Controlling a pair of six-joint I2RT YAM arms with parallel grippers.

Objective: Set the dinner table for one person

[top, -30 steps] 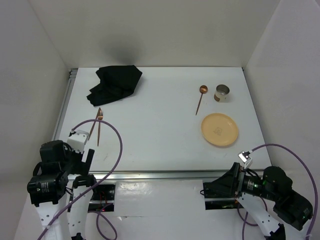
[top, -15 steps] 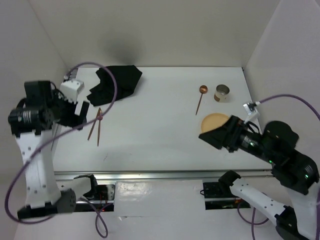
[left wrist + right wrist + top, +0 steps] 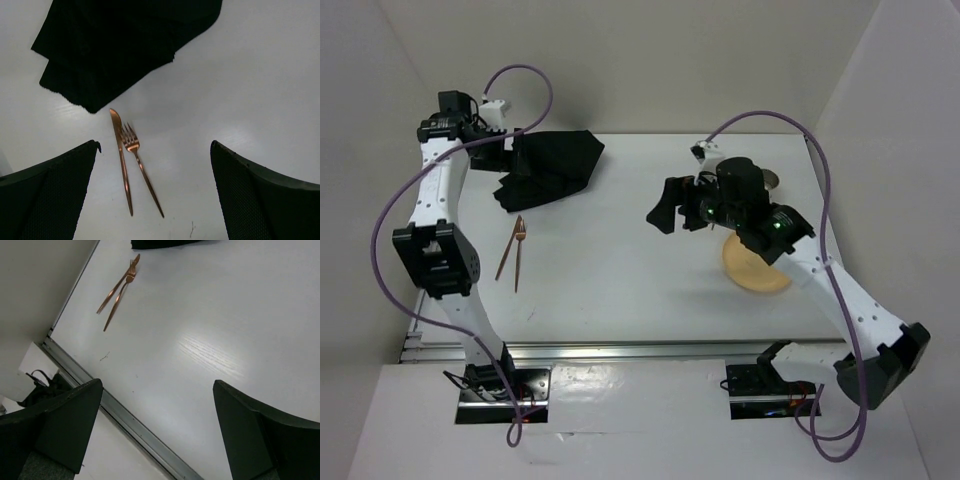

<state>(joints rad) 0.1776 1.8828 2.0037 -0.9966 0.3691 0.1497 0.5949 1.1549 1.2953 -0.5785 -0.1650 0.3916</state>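
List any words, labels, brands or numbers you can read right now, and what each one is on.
No text can be read in any view.
The half-hidden plate shows nothing legible; any mark on it is too blurred to tell.
The knife, fork, black cloth and dinner table carry no visible print.

White worktop (image 3: 620, 290) as I view it from above, with silver rails (image 3: 620, 350) along its left and near edges. Far left corner: crumpled black cloth (image 3: 552, 165). Just nearer: copper knife (image 3: 122, 165) and fork (image 3: 142, 172), heads close together, handles spreading apart. Right side: a tan plate (image 3: 760, 275), lying flat.
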